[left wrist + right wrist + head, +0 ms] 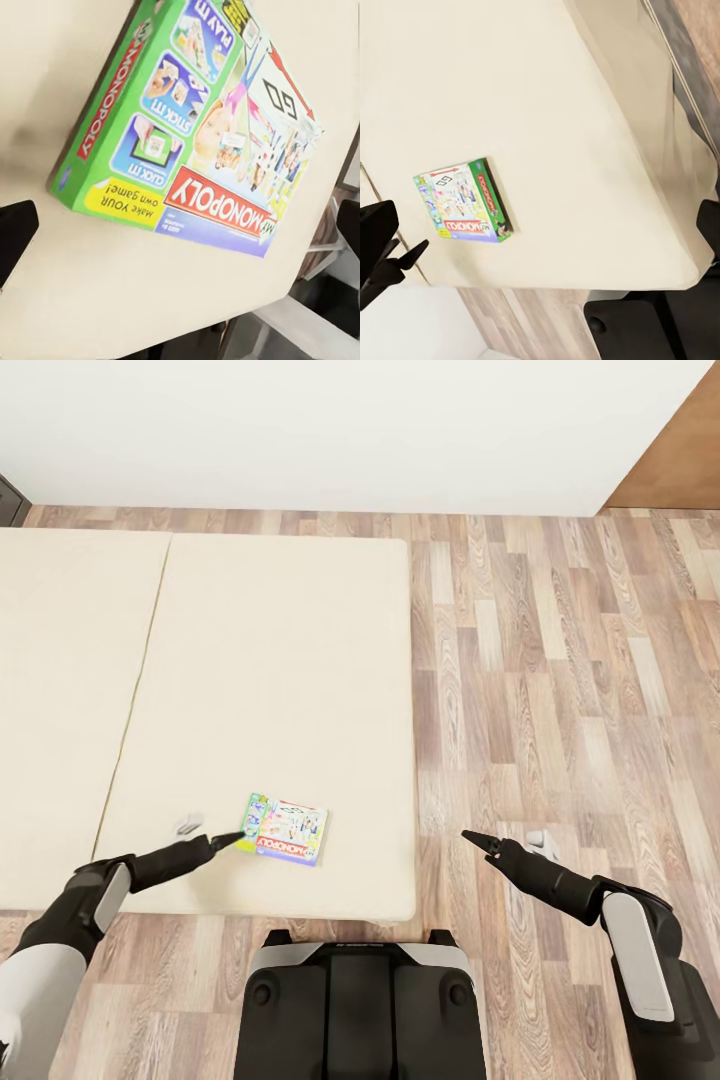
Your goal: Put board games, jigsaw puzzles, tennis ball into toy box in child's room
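One board game (286, 830), a flat green box with a red "Monopoly" banner, lies flat on the cream bed (260, 660) near its front edge. Up close, the board game (195, 127) shows its green side and printed lid. My left gripper (228, 840) sits just off the box's left edge, low over the bed, with its fingers spread wide and nothing between them. My right gripper (475, 840) hangs open over the wood floor to the right of the bed, holding nothing. From there the board game (465, 201) lies some way off on the bed (547, 90).
Wood-plank floor (570, 690) runs along the bed's right side and front. A white wall (330, 430) closes the back, with a brown panel (680, 460) at the far right. My dark base (355, 1000) stands against the bed's front edge.
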You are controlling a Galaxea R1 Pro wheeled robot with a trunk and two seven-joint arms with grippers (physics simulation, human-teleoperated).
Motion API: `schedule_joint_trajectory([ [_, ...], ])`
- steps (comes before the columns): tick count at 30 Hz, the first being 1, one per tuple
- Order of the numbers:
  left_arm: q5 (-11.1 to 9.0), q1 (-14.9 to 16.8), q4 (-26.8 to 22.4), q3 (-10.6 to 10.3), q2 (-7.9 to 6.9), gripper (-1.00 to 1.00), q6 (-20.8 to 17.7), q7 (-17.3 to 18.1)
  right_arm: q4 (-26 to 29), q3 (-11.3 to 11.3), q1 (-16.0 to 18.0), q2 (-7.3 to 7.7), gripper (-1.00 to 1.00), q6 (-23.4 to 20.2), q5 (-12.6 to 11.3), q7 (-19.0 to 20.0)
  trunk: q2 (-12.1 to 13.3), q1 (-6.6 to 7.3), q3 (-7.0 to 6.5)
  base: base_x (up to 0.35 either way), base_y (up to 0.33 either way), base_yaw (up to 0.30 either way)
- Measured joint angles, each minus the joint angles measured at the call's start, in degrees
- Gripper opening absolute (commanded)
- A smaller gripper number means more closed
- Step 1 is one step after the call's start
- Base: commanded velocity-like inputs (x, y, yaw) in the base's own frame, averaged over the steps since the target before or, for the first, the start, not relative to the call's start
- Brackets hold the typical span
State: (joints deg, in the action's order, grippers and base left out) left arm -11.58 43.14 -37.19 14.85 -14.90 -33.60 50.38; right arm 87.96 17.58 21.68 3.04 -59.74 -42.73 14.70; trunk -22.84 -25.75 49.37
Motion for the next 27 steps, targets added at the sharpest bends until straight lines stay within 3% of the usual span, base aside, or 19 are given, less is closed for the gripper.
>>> schedule_joint_trajectory([
  [16, 0.07, 0.03, -0.08, 0.55, 0.17, 1.00, 2.51, -0.25, -0.20, -0.09, 0.00, -0.18, 1.00, 0.06, 0.00, -0.09, 0.00, 0.00, 0.00, 0.000, 0.000, 0.000],
  [27, -0.07, 1.50, -0.46, 0.41, 1.00, 1.00, 2.97, -3.65, -0.26, -0.09, 0.00, -0.16, 1.00, 0.07, 0.00, -0.13, 0.00, 0.00, 0.00, 0.000, 0.000, 0.000],
])
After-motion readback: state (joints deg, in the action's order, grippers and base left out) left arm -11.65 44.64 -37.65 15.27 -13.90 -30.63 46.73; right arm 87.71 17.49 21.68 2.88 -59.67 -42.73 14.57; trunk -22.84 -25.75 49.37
